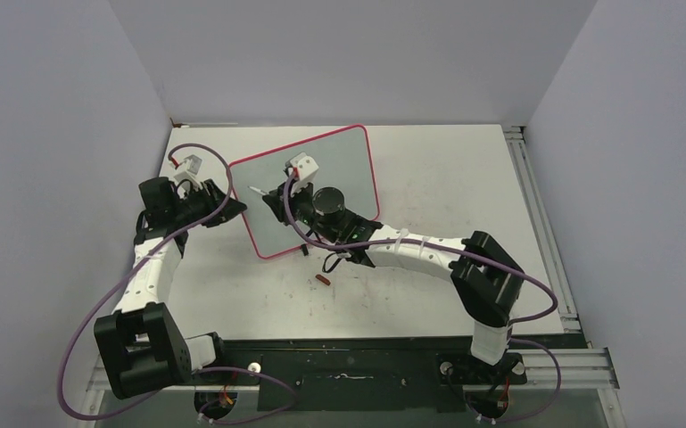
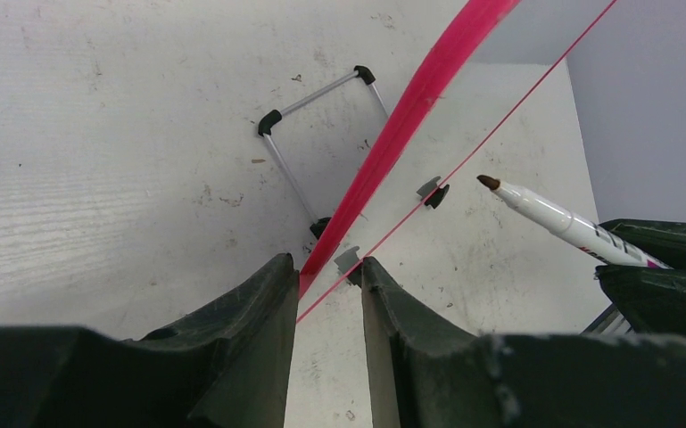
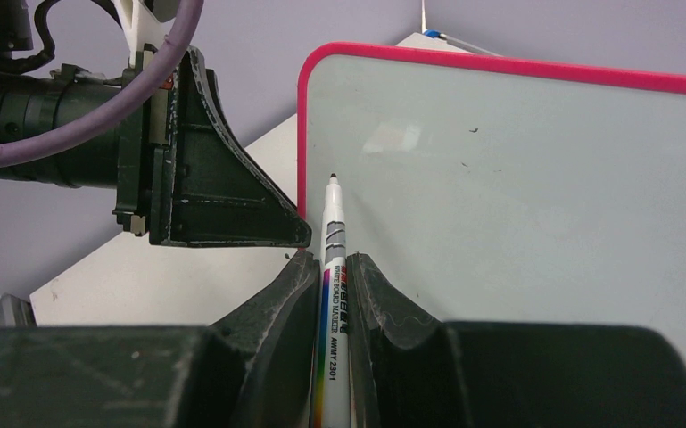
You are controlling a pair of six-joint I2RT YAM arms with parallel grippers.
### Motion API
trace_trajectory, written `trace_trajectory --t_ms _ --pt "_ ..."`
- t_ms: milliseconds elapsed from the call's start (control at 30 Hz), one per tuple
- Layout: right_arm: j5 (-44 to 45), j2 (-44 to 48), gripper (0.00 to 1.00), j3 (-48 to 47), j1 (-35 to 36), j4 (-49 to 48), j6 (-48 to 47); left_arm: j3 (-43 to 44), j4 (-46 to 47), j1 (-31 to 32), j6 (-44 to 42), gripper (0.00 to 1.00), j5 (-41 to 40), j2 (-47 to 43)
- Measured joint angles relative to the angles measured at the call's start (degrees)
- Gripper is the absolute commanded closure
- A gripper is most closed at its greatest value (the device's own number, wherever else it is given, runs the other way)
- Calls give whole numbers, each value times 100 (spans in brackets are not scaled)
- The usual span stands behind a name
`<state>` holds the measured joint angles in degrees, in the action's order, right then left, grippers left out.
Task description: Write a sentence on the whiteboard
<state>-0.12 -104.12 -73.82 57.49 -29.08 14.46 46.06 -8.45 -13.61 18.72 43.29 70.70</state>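
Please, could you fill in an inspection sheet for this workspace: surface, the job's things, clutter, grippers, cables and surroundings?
Surface: white table, scuffed, with small dark marks.
Job's things: whiteboard propped on a wire stand; no writing seen on its face, only a small speck.
Clutter: a small red-brown piece, perhaps a marker cap, lies on the table near the board.
Grippers: left gripper has its jaws on either side of the board's pink edge, grip not certain; right gripper has its jaws shut on the marker, tip pointed at the board.
Cables: purple cable along each arm, in loose loops.
Surroundings: grey walls; metal rail at the table's right edge.
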Motion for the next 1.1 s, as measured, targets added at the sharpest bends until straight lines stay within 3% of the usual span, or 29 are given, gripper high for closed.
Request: trace_trajectory --t_ms 400,1100 --pt "129 -164 95 -151 22 -201 -76 0 61 -2 31 80 -46 70" --pt "293 -555 95 -527 146 -332 -249 0 63 -2 31 84 -105 74"
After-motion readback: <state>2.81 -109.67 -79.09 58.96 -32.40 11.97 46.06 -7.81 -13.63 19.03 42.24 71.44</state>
